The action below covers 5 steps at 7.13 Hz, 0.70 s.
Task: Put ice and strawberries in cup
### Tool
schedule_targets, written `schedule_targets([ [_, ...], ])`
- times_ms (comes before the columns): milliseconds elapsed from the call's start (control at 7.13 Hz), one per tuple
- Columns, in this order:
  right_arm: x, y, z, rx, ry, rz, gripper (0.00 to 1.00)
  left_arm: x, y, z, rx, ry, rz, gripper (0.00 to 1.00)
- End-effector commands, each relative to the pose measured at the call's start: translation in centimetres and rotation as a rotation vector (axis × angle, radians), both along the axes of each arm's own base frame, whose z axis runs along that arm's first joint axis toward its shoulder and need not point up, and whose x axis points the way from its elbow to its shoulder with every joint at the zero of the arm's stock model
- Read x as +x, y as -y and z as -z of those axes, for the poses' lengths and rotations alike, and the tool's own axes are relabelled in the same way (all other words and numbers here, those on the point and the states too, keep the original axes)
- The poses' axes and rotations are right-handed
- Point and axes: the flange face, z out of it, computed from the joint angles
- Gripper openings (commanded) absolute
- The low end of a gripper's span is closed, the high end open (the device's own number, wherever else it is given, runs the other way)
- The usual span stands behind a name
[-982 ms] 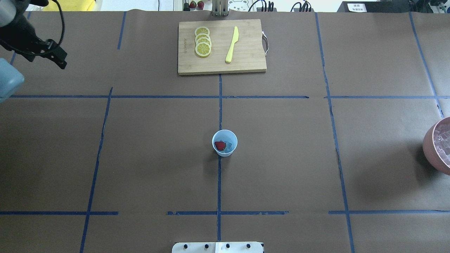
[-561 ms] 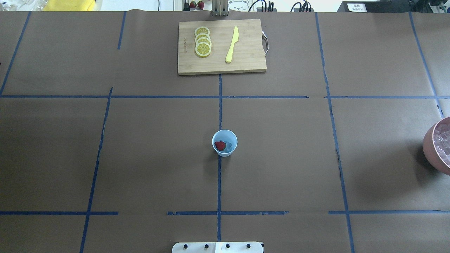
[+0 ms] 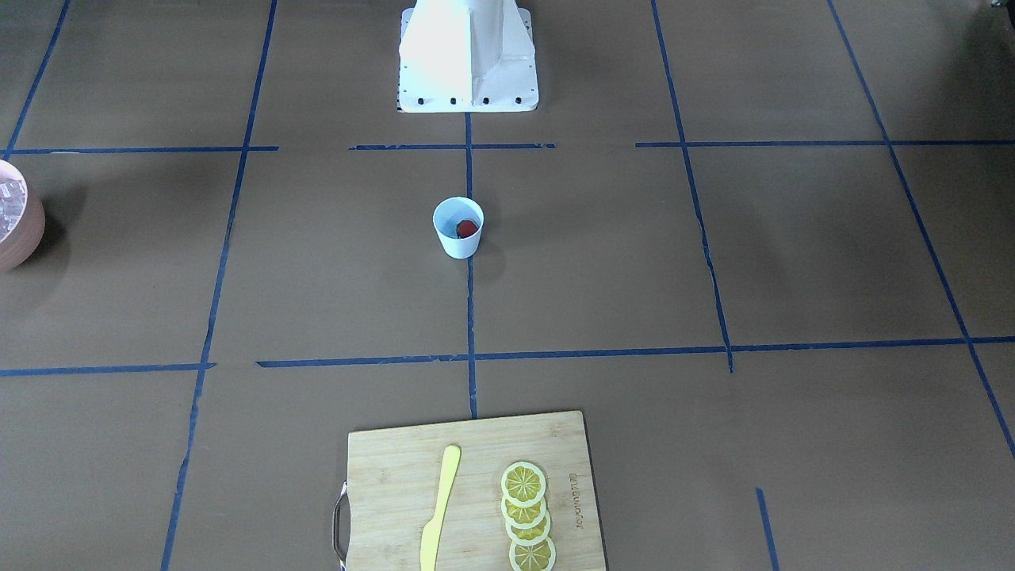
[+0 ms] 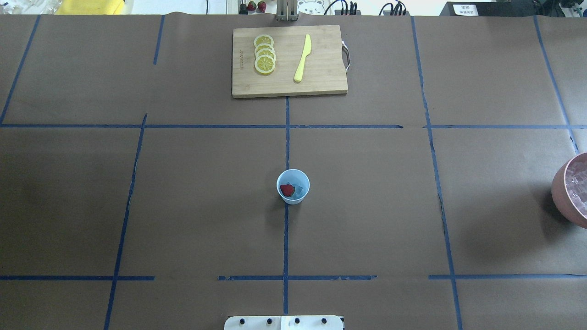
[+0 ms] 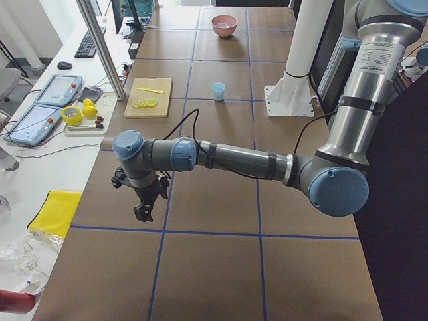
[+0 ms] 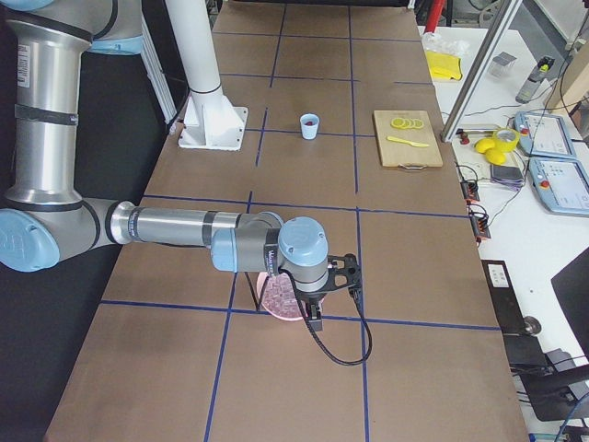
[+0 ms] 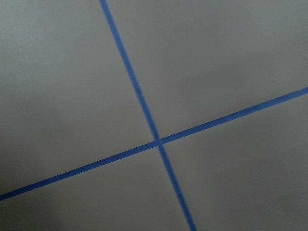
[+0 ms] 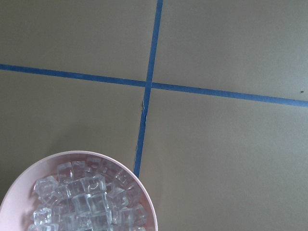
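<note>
Cup (image 4: pixel 293 186) stands upright at the table's middle on the centre tape line, mouth up and long axis vertical. It holds the strawberry (image 4: pixel 287 189) and an ice cube (image 4: pixel 299 189), so filling looks done. More ice would call for the right gripper (image 6: pixel 316 322), above the pink bowl (image 6: pixel 279 299), to descend. Left gripper (image 5: pixel 142 212) hangs far left. Both grippers' fingers are open.

lemon slices (image 4: pixel 265 54) and a yellow knife (image 4: pixel 302 58) lie on the cutting board (image 4: pixel 326 62).
</note>
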Motion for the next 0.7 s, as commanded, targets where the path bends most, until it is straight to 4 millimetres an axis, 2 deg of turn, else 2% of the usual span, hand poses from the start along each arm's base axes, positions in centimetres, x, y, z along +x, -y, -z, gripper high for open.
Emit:
schedule_targets([
  [0,-0.3,-0.2,0.0,-0.002,0.041,0.002,1.00,-1.8,-0.3,-2.4,-0.005,-0.003,-0.004,1.00],
  [140,-0.3,-0.4,-0.2,-0.007,0.042,0.001,1.00,-3.6,-0.4,-4.0,0.001,-0.005,0.013,1.00],
  [280,-0.3,-0.4,-0.5,-0.013,0.043,0.001,1.00,-3.9,-0.5,-4.6,0.000,-0.006,0.007,1.00],
  [561,0.0,-0.7,-1.9,-0.040,0.047,-0.008,1.00,-5.7,-1.3,-6.5,-0.017,-0.041,0.026,1.00],
])
